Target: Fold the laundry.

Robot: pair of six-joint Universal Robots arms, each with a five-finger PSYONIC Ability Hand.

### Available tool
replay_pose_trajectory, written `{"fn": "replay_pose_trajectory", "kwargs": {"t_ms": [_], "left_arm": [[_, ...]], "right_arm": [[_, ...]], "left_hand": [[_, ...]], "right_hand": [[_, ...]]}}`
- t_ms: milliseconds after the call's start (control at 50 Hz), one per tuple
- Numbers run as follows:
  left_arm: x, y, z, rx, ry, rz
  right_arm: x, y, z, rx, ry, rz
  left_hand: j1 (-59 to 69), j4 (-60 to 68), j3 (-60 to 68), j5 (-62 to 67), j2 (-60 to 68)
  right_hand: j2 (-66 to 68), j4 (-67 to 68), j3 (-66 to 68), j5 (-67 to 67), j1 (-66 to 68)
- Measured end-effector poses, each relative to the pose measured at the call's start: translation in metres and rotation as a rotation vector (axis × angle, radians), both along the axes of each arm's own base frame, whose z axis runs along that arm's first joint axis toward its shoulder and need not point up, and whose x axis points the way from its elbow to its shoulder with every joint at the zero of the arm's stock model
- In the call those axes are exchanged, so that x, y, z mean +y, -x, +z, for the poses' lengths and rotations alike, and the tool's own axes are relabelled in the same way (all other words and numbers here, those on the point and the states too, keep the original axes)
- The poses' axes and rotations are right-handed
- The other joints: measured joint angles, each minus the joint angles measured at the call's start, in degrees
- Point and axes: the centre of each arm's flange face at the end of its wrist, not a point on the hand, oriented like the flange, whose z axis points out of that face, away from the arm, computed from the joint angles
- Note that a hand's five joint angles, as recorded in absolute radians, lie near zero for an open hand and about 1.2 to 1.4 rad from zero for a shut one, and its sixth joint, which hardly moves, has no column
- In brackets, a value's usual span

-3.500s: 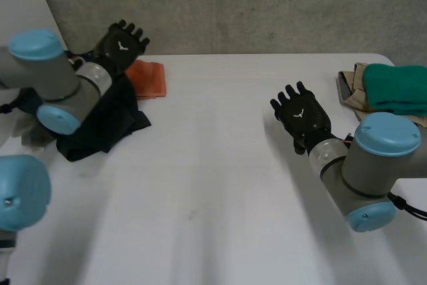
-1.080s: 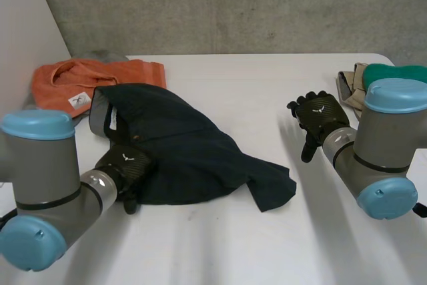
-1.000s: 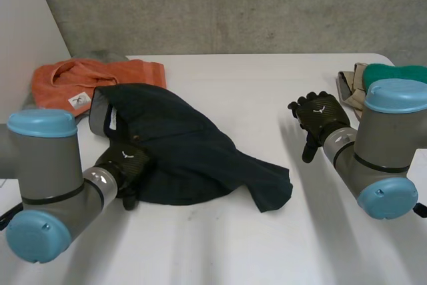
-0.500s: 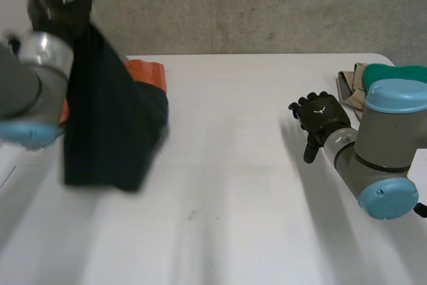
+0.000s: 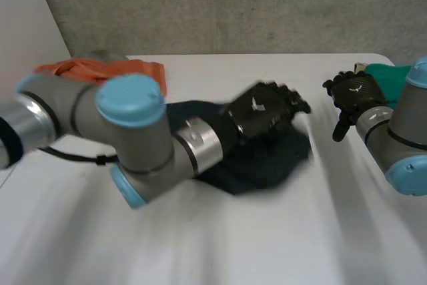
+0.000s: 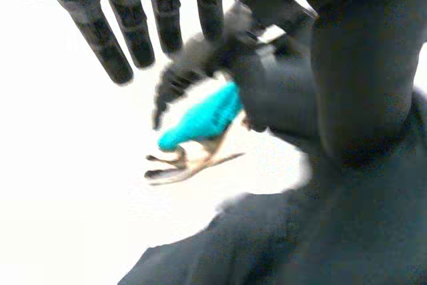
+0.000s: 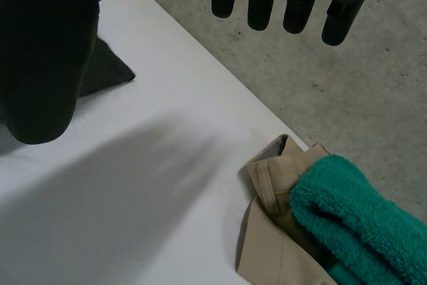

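A dark navy garment point(image 5: 267, 161) hangs from my left hand over the white table point(image 5: 220, 245) near its middle. My left arm reaches across the table, and my left hand point(image 5: 261, 115) holds the garment above the table, with straight fingers point(image 6: 110, 38). In the left wrist view the dark cloth point(image 6: 267, 251) spreads under the palm. My right hand point(image 5: 353, 95) is open above the table to the right of the garment, apart from it. A corner of the dark garment point(image 7: 110, 71) shows beside its thumb.
An orange garment point(image 5: 100, 69) lies at the back left. A teal towel point(image 5: 390, 75) sits on a beige garment point(image 7: 273, 231) at the back right corner, near my right hand. A concrete wall runs behind the table.
My left arm swung from high at the far left across to the table's middle. The dark garment it held up came across with it, still held. My right hand shifted right and back.
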Motion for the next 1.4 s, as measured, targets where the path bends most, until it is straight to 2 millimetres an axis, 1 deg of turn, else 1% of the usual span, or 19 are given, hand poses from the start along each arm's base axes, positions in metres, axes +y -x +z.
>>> {"fn": "replay_pose_trajectory", "kwargs": {"t_ms": [60, 120, 260, 400, 520, 640, 820, 880, 900, 920, 940, 1000, 1060, 1160, 1220, 1240, 1300, 1380, 1400], "left_arm": [[0.014, 0.001, -0.008, -0.061, 0.046, 0.002], [0.015, -0.005, 0.004, -0.103, 0.098, 0.063], [-0.006, -0.043, 0.053, -0.144, 0.135, 0.34], [-0.021, -0.074, 0.065, -0.185, 0.115, 0.503], [-0.03, -0.086, 0.048, -0.285, 0.083, 0.495], [-0.031, -0.082, 0.016, -0.414, 0.054, 0.386], [-0.031, -0.077, -0.018, -0.567, 0.002, 0.303], [-0.03, -0.077, -0.021, -0.592, -0.014, 0.303], [-0.03, -0.078, -0.021, -0.596, -0.016, 0.304], [-0.03, -0.078, -0.021, -0.598, -0.016, 0.306], [-0.03, -0.078, -0.019, -0.6, -0.015, 0.308], [-0.028, -0.078, -0.012, -0.597, -0.004, 0.322], [-0.028, -0.081, 0.002, -0.584, 0.019, 0.355], [-0.025, -0.091, 0.065, -0.476, 0.113, 0.485], [-0.015, -0.105, 0.131, -0.313, 0.204, 0.592], [-0.008, -0.112, 0.162, -0.226, 0.244, 0.628], [0.01, -0.129, 0.223, -0.03, 0.328, 0.682], [0.028, -0.148, 0.285, 0.188, 0.427, 0.72], [0.029, -0.149, 0.291, 0.21, 0.438, 0.725]], "right_arm": [[0.0, 0.0, 0.0, -0.005, -0.003, -0.001], [0.002, -0.001, 0.0, -0.016, -0.011, 0.004], [0.02, -0.009, 0.016, -0.025, -0.042, 0.061], [0.06, -0.014, 0.03, 0.029, -0.178, 0.125], [0.103, -0.011, 0.029, 0.036, -0.371, 0.145], [0.135, -0.01, 0.016, 0.026, -0.468, 0.162], [0.155, -0.018, -0.022, 0.055, -0.44, 0.204], [0.155, -0.021, -0.035, 0.064, -0.411, 0.197], [0.153, -0.022, -0.037, 0.066, -0.393, 0.19], [0.151, -0.023, -0.039, 0.066, -0.372, 0.182], [0.149, -0.024, -0.04, 0.065, -0.347, 0.171], [0.142, -0.025, -0.033, 0.052, -0.273, 0.148], [0.137, -0.026, -0.016, 0.027, -0.188, 0.132], [0.127, -0.027, 0.05, -0.063, 0.038, 0.137], [0.124, -0.027, 0.106, -0.141, 0.191, 0.15], [0.123, -0.025, 0.132, -0.18, 0.253, 0.154], [0.124, -0.021, 0.181, -0.263, 0.353, 0.157], [0.122, -0.014, 0.233, -0.376, 0.426, 0.157], [0.12, -0.013, 0.238, -0.392, 0.431, 0.157]], "left_hand": [[-5.0, -7.1, -7.0, -6.0, -6.6], [-5.0, -7.4, -7.2, -6.0, -7.1], [-5.0, -7.4, -7.2, -6.0, -7.1], [-5.0, -7.4, -7.2, -6.0, -7.1], [-5.0, -7.4, -7.2, -6.0, -7.1], [-5.0, -7.4, -7.2, -6.0, -7.1], [-4.2, -6.6, -6.7, -5.5, -6.4], [21.6, 16.7, 15.8, 16.9, 16.6], [28.4, 22.9, 22.0, 23.0, 22.9], [41.9, 36.3, 35.3, 36.2, 36.5], [47.9, 43.6, 42.2, 43.2, 43.6], [49.5, 49.5, 47.5, 47.2, 49.3], [49.5, 49.7, 47.7, 47.2, 49.4], [49.5, 49.7, 47.7, 47.2, 49.4], [49.5, 49.7, 47.7, 47.2, 49.4], [49.5, 49.7, 47.7, 47.2, 49.4], [49.5, 49.7, 47.9, 47.2, 49.5], [49.5, 50.1, 48.3, 47.2, 49.7], [49.5, 50.1, 48.4, 47.2, 49.7]], "right_hand": [[0.0, 0.0, 0.0, 0.0, 0.0], [0.0, 0.0, 0.0, 0.0, 0.0], [0.0, 0.0, 0.0, 0.0, 0.0], [0.0, 0.0, 0.0, 0.0, 0.0], [0.1, 0.0, 0.1, 0.0, 0.0], [0.1, 0.1, 0.2, 0.0, 0.0], [6.5, 5.4, 6.4, 4.9, 4.7], [27.2, 25.9, 26.7, 25.5, 26.8], [40.9, 37.6, 38.7, 37.1, 37.7], [48.7, 46.0, 47.6, 45.3, 43.9], [53.5, 52.2, 52.6, 51.2, 48.1], [55.7, 55.8, 55.7, 54.6, 50.6], [55.7, 56.0, 55.7, 54.9, 50.6], [55.7, 56.1, 55.7, 54.9, 50.6], [55.7, 56.2, 55.7, 54.9, 50.6], [55.7, 56.2, 55.7, 54.9, 50.6], [55.7, 56.2, 55.7, 54.9, 50.6], [55.7, 56.2, 55.7, 54.9, 50.6], [55.7, 56.2, 55.7, 54.9, 50.6]]}}
